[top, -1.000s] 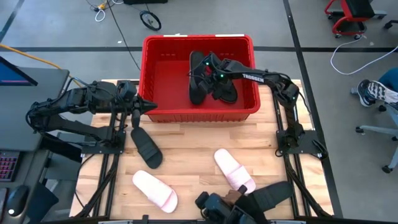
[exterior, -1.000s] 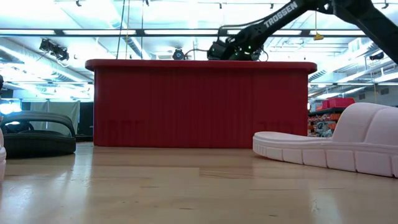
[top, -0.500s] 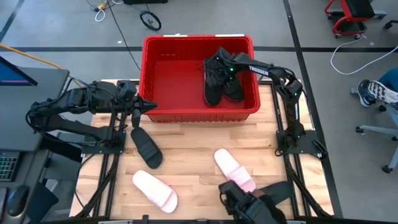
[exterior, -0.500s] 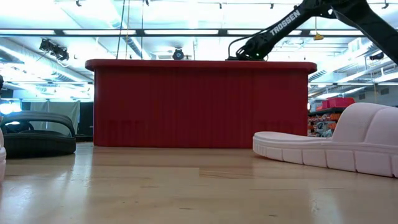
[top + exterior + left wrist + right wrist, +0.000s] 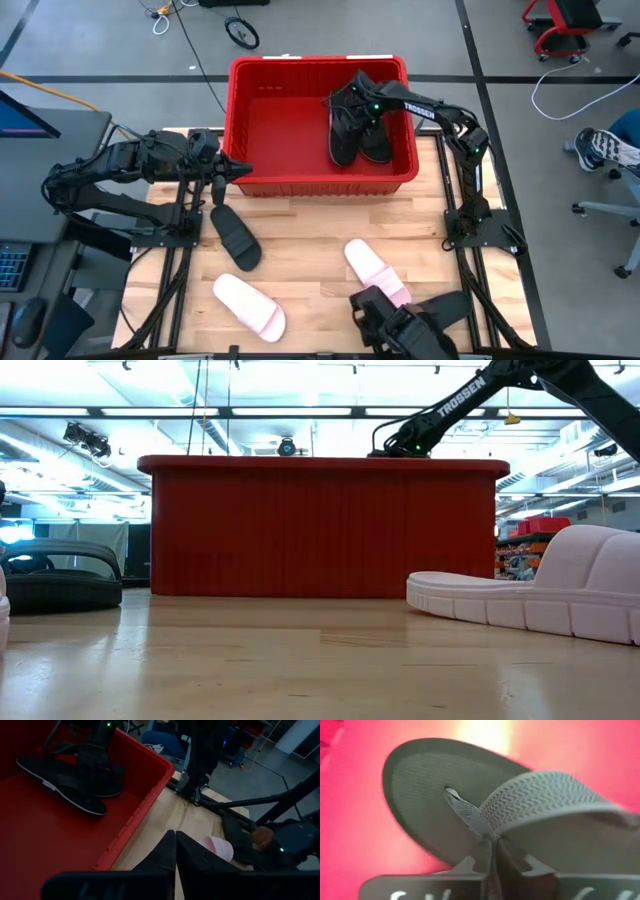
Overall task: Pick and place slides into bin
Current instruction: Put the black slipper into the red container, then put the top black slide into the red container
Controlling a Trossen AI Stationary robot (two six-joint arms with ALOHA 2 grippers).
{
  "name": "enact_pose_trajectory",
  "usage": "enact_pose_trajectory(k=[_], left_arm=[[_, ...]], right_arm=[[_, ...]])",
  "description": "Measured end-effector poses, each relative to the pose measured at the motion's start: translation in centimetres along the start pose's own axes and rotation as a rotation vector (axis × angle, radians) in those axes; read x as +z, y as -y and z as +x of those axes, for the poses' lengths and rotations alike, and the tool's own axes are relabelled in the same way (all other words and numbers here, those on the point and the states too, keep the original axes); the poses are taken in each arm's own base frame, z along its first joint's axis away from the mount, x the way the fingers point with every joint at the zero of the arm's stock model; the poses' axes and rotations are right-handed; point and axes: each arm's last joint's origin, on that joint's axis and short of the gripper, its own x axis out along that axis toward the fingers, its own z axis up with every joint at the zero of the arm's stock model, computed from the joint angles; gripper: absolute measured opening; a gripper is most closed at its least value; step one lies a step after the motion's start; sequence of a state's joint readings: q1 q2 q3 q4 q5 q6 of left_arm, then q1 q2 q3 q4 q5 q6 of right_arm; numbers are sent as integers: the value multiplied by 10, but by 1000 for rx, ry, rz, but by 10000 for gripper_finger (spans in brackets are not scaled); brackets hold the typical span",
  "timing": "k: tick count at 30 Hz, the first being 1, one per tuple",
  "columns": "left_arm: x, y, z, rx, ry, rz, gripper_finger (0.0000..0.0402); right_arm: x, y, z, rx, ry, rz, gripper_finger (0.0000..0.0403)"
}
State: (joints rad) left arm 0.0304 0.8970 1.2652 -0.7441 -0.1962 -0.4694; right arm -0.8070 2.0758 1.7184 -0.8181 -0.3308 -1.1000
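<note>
Ceiling lamps (image 5: 290, 412) give bright, even light in the low view. The left wrist view is dim; the right wrist view is blurred with glare at top.

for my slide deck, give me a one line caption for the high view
Right gripper inside the red bin at black flip-flops; four slides remain on the table.

Both my arms are showing as dark, near-black jointed links. My right arm (image 5: 440, 112) is carrying white TROSSEN lettering along its forearm, upper right of the high view, with a small green light glowing near its wrist. My left arm (image 5: 120, 165), at left, is trailing black cabling.
</note>
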Motion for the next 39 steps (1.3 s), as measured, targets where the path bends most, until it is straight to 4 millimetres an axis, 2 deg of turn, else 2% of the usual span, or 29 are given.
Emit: enact_pose_trajectory(k=[6, 11, 17, 20, 23, 27, 31, 36, 39], left_arm=[[0, 0, 0, 13, 7, 0, 25], [0, 0, 0, 12, 7, 0, 13], [0, 0, 0, 12, 7, -56, 9], [0, 0, 0, 6, 2, -70, 17], [-2, 1, 0, -51, -44, -68, 23], [-9, 3, -1, -146, -158, -56, 27], [-17, 5, -1, -165, -249, -37, 20], [-33, 13, 14, -134, -414, -47, 10], [-49, 21, 29, -65, -574, -72, 14]], right_arm=[[18, -5, 6, -41, -14, -55, 78], [22, -8, 8, -66, -71, -63, 122], [28, -10, 1, -113, -100, 101, 162], [45, -18, -21, -149, -47, 134, 167], [71, -33, -52, -189, 28, 124, 165], [107, -65, -103, -192, 212, 163, 160], [137, -106, -148, -71, 425, 247, 156], [163, -154, -183, 67, 551, 274, 153], [175, -181, -194, 124, 587, 232, 152]])
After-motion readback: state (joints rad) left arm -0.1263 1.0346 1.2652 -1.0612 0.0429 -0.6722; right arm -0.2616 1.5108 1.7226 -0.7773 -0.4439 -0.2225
